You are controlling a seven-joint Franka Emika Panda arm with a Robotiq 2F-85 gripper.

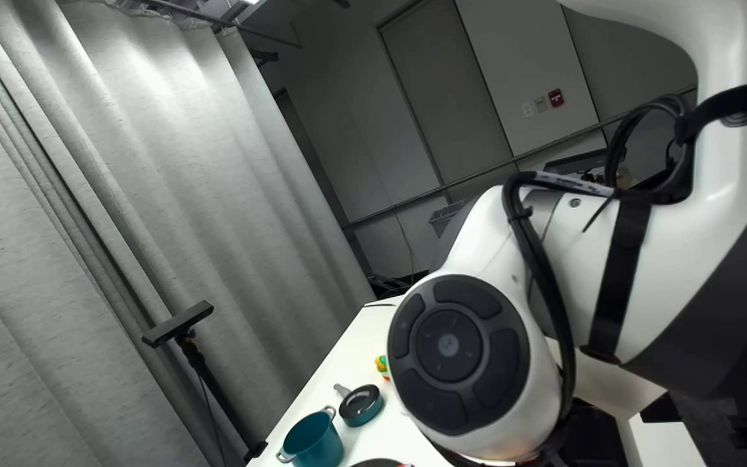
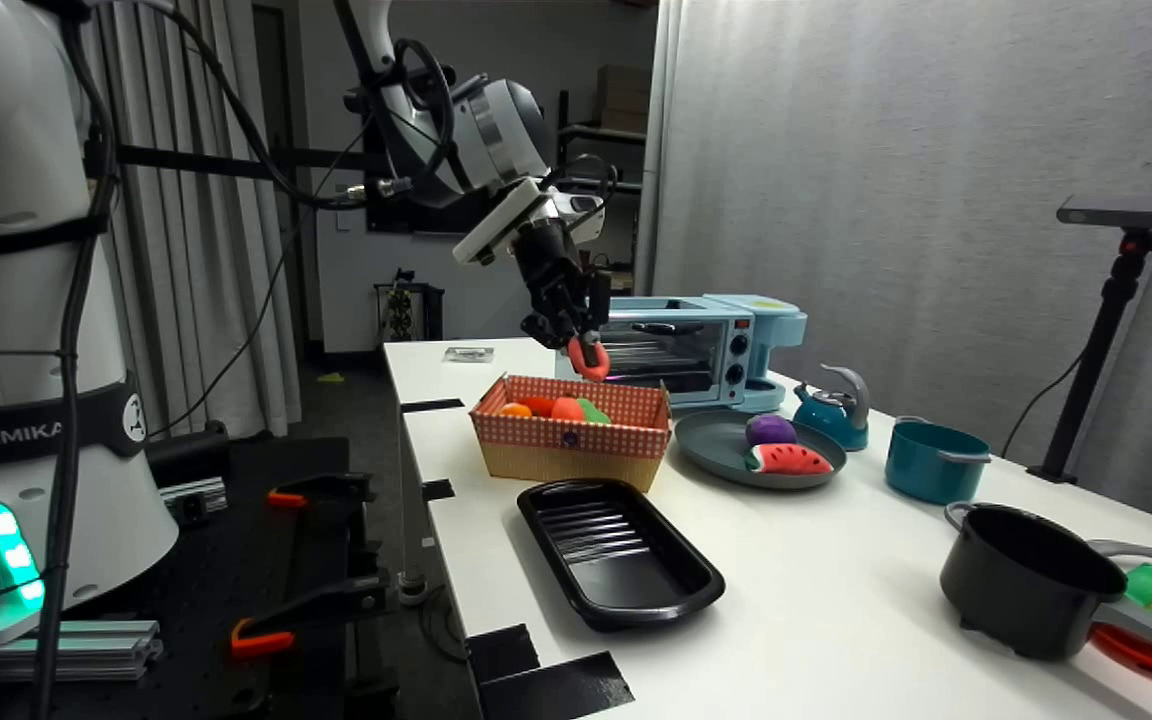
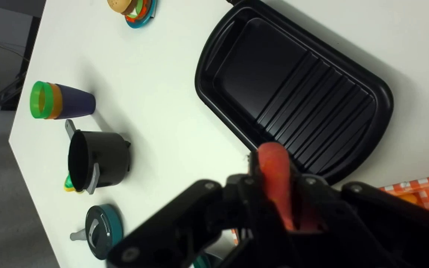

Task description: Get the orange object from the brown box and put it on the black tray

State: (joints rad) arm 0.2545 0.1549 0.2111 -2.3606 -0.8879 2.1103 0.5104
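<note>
1. The pincer (image 2: pixel 588 350) grips the orange piece (image 3: pixel 274 167) between its tips, up in the air past the ridged end of the black tray (image 2: pixel 626 555).
2. Just beside that end of the tray stands the brown box (image 2: pixel 571 458), lower than the pincer; whether the pincer is straight over it, I cannot tell.
3. Slip: the piece is curved and part of it sticks out beyond the tips, so a jolt or a weak pinch could let it swing or drop, probably into the box or short of the tray.
4. Snag: too low a carry toward the tray could catch the box's rim, or hit the tray's own rim and push it along.
5. Bounce: released too high, the piece might hop over the tray's low rim, and one long side of the tray lies near the table's edge.
6. The table (image 2: pixel 816 570) is white. Near the tray are a gray plate (image 2: pixel 711 450) with a toy watermelon slice (image 2: pixel 789 459) and, by the smooth end, black patches (image 2: pixel 566 690); a black pot (image 2: pixel 1006 600) stands well apart from it.
7. Farther from the tray, a gray curtain (image 2: pixel 896 200) hangs behind the table, and a camera stand (image 2: pixel 1093 360) rises near the table's edge.
</note>
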